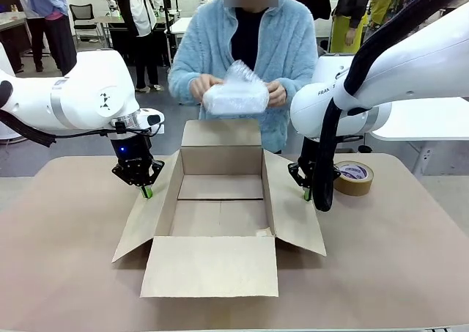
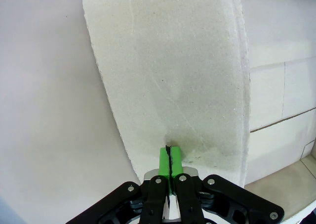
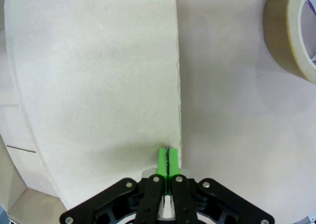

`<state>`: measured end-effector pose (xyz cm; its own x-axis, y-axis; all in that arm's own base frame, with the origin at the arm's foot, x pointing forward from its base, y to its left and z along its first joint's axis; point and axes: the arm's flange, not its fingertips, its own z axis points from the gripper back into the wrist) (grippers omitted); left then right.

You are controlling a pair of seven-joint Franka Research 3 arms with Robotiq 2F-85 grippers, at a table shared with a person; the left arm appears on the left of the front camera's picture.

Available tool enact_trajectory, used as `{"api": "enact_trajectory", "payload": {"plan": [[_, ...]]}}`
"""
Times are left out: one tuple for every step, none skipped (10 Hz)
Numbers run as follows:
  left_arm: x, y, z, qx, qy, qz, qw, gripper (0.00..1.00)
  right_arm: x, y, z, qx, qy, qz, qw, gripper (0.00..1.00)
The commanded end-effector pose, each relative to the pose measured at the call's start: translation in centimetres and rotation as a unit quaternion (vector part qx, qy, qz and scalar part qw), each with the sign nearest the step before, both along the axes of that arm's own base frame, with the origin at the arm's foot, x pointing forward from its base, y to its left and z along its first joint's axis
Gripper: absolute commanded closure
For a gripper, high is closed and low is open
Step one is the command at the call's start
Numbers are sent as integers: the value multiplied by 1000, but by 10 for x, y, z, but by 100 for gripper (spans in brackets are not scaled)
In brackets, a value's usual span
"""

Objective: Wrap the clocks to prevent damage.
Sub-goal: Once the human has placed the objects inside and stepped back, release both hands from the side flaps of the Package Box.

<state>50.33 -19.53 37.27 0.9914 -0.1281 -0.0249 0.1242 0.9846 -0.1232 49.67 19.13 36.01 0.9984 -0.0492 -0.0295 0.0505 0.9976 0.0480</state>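
Front view: a person at the far side holds the whitish translucent bubble-wrap bundle of clocks (image 1: pixel 236 91) in both hands, above the far flap of the open brown cardboard box (image 1: pixel 220 218), not in it. The left gripper (image 1: pixel 146 191) bears on the left flap (image 1: pixel 146 226). The right gripper (image 1: pixel 306 194) bears on the right flap (image 1: pixel 297 222). A brown tape roll (image 1: pixel 353 178) lies on the desk (image 1: pixel 66 281), near the right gripper.

Left wrist view: fingers clenched pad to pad, nothing between them, tips on the flap face.

Right wrist view: fingers likewise clenched and empty, tips close to the flap's edge.

Judgement: the step in hand is holding the flaps splayed. Press steadily and straight down. The right tip has little margin, so avoid drifting toward the edge.
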Motion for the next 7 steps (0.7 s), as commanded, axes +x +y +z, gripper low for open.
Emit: {"api": "enact_trajectory", "payload": {"plan": [[-1,1,-1,6,1,-4,1000,99,-1,-1,-1,-4,-2,5,1000,99],[-1,1,-1,6,1,-4,1000,99,-1,-1,-1,-4,-2,5,1000,99],[-1,1,-1,6,1,-4,1000,99,-1,-1,-1,-4,-2,5,1000,99],[-1,1,-1,6,1,-4,1000,99,-1,-1,-1,-4,-2,5,1000,99],[-1,1,-1,6,1,-4,1000,99,-1,-1,-1,-4,-2,5,1000,99],[-1,1,-1,6,1,-4,1000,99,-1,-1,-1,-4,-2,5,1000,99],[-1,1,-1,6,1,-4,1000,99,-1,-1,-1,-4,-2,5,1000,99]]}}
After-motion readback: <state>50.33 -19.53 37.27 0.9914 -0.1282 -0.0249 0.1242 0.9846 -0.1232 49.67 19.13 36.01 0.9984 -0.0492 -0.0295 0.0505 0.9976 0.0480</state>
